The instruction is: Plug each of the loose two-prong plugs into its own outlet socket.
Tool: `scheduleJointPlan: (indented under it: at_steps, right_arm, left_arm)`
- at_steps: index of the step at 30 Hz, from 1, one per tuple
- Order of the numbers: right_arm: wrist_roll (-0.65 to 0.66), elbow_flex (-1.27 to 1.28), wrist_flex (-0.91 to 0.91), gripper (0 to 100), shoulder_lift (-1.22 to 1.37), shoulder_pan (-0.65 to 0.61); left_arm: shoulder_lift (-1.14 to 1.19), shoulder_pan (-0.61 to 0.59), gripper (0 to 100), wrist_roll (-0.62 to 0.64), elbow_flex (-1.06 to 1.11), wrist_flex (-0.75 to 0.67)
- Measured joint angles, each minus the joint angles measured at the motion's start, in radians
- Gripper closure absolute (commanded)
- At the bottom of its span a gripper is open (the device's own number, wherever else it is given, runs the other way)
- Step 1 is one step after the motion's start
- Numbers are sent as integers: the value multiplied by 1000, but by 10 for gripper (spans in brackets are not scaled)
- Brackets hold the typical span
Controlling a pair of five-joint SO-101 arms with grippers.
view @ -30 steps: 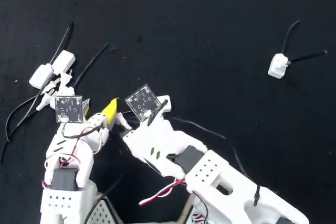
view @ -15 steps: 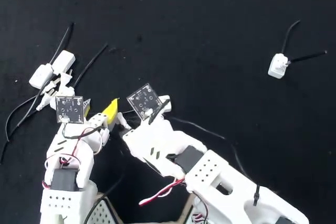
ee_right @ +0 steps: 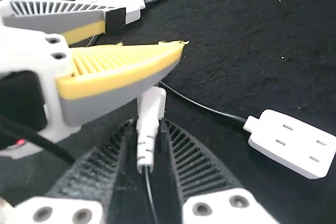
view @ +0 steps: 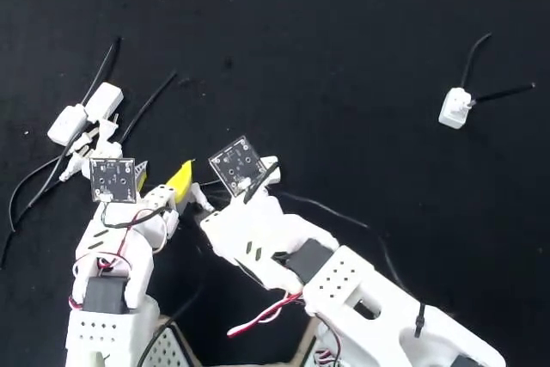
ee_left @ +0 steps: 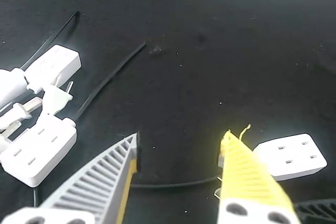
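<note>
**High view.** Black table [view: 344, 58]. My left end effector [view: 165, 169] sits at the near left, fingers spread wide, holding nothing. The near outlet block [view: 271, 168] lies just beside my right arm's wrist and is partly covered by it. The outlet cluster [view: 86, 113] is at the far left: white blocks and plugs among black cords. I cannot tell whether any plug there is seated. The far outlet block [view: 453, 109] is well apart at the right, with two black cords leaving it.

**Left wrist view.** Grey and yellow fingers are wide apart with bare table between them. In the cluster, the nearer block lies slot-face up; the farther one shows no slots. A loose plug [ee_left: 55, 95] lies between them, prongs exposed. The near outlet block lies just beside the yellow fingertip, slot face up.

**Right wrist view.** My right end effector [ee_right: 148, 129] is closed narrow on the plug [ee_right: 152, 103].
- Look: white, slim, ribbed, with its cord running back between the fingers.
- Long axis: in line with the fingers, nose pointing out past the fingertips and under the left arm's yellow finger [ee_right: 121, 66].
- Prongs: hidden, so I cannot tell how they are turned.

The near outlet block lies apart to one side on the table, slot pairs up. Its black cord [ee_right: 205, 106] runs toward the plug's nose.
</note>
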Motion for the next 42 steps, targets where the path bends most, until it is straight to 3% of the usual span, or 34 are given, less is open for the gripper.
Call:
scheduleJointPlan:
  at_steps: [42]
  right_arm:
    - [-5, 2, 0, 987, 2, 26]
  left_arm:
    - [-2, 2, 747, -34, 0, 20]
